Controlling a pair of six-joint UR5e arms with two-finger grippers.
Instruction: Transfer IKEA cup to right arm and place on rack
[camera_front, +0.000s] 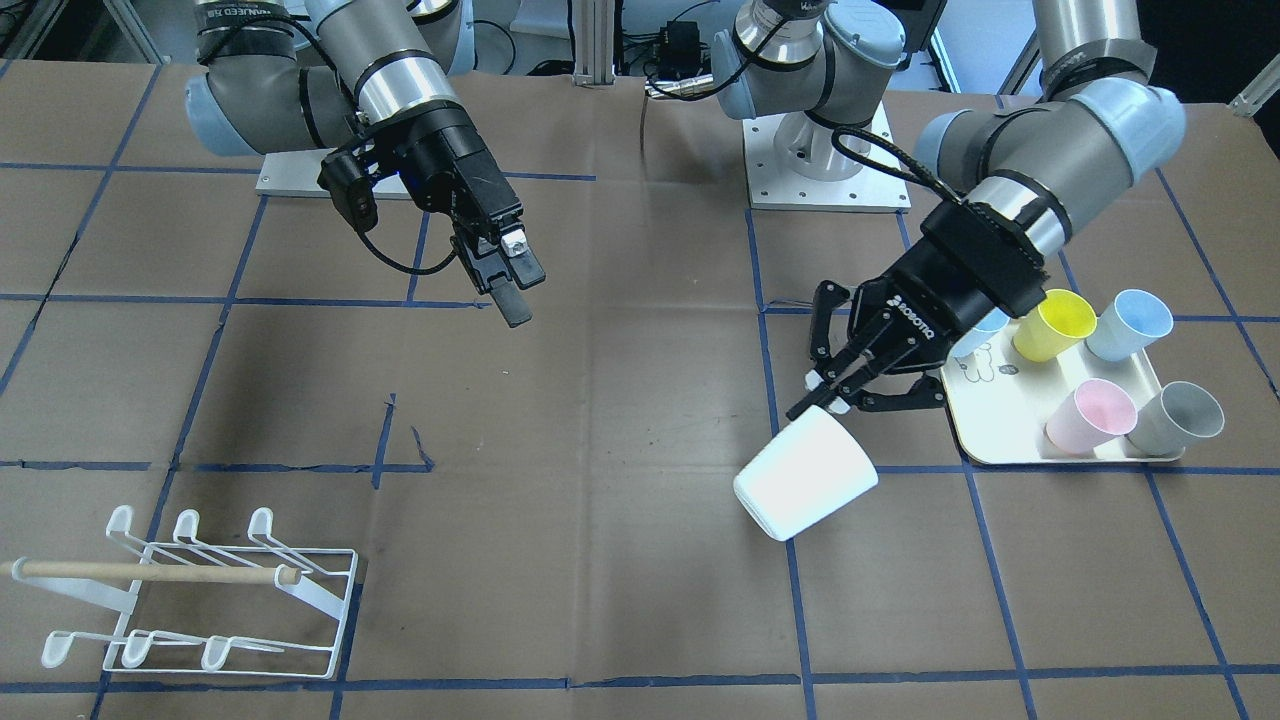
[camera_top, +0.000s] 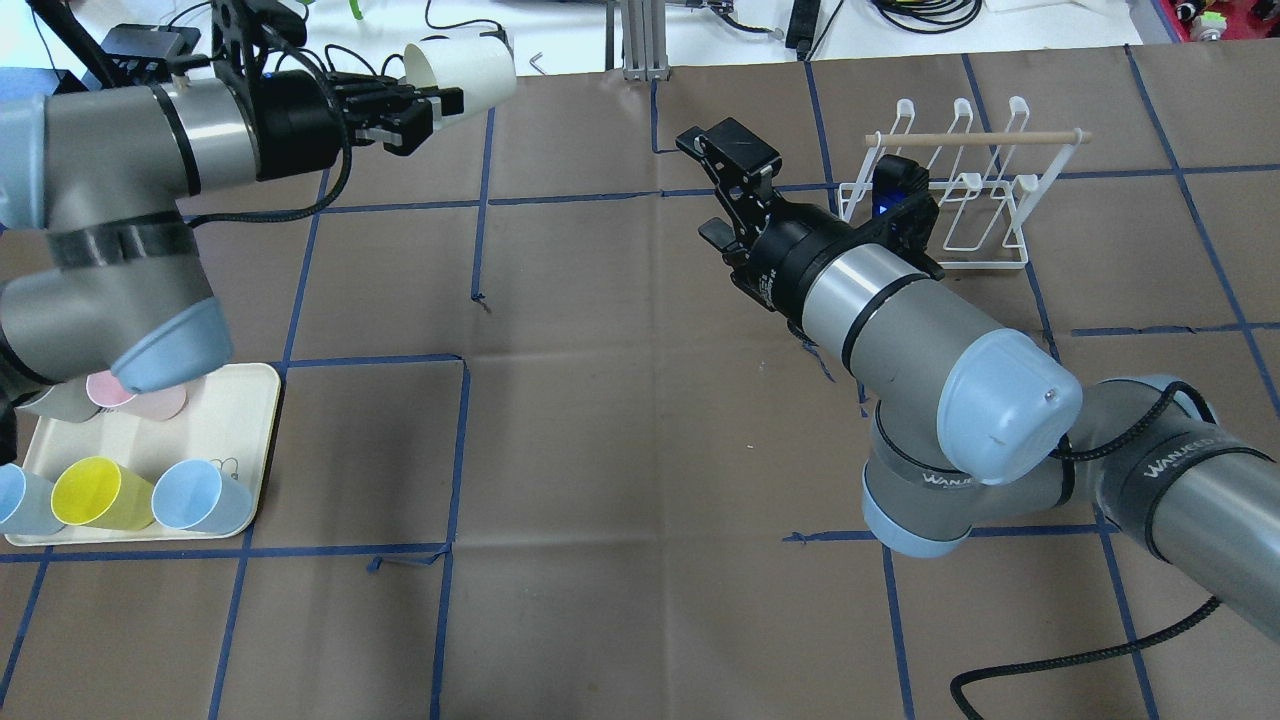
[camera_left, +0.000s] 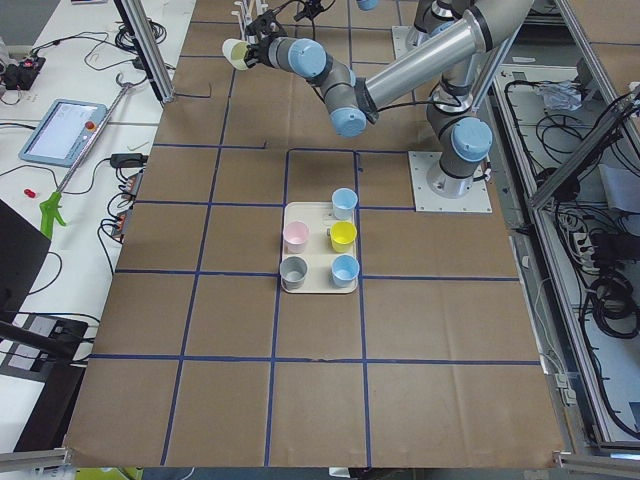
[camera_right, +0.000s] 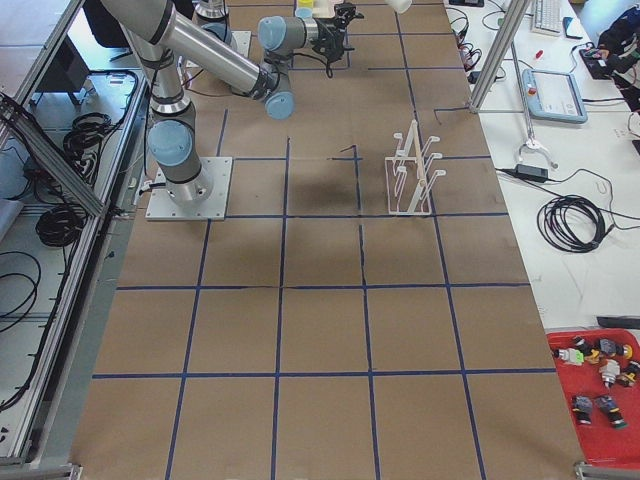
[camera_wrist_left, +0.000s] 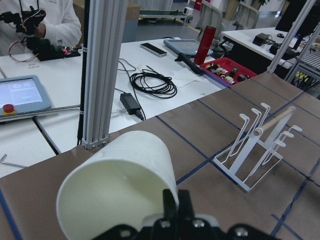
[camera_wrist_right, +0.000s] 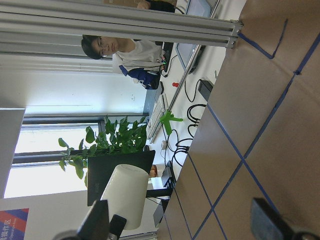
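Observation:
My left gripper (camera_front: 818, 393) is shut on the rim of a white IKEA cup (camera_front: 805, 475) and holds it on its side above the table. In the overhead view the left gripper (camera_top: 440, 100) and the cup (camera_top: 462, 68) are near the top edge, left of centre. The left wrist view shows the cup's open mouth (camera_wrist_left: 117, 190) with a finger (camera_wrist_left: 172, 207) inside the rim. My right gripper (camera_front: 515, 285) is open and empty, held mid-table and apart from the cup; the right wrist view shows the cup (camera_wrist_right: 125, 197) ahead. The white wire rack (camera_front: 200, 590) with its wooden dowel stands empty beside the right arm (camera_top: 950, 190).
A cream tray (camera_front: 990, 400) under the left arm holds a yellow cup (camera_front: 1055, 322), a blue cup (camera_front: 1130, 322), a pink cup (camera_front: 1092, 412), a grey cup (camera_front: 1180, 415) and one more blue cup. An aluminium post (camera_top: 640, 40) stands at the table's far edge.

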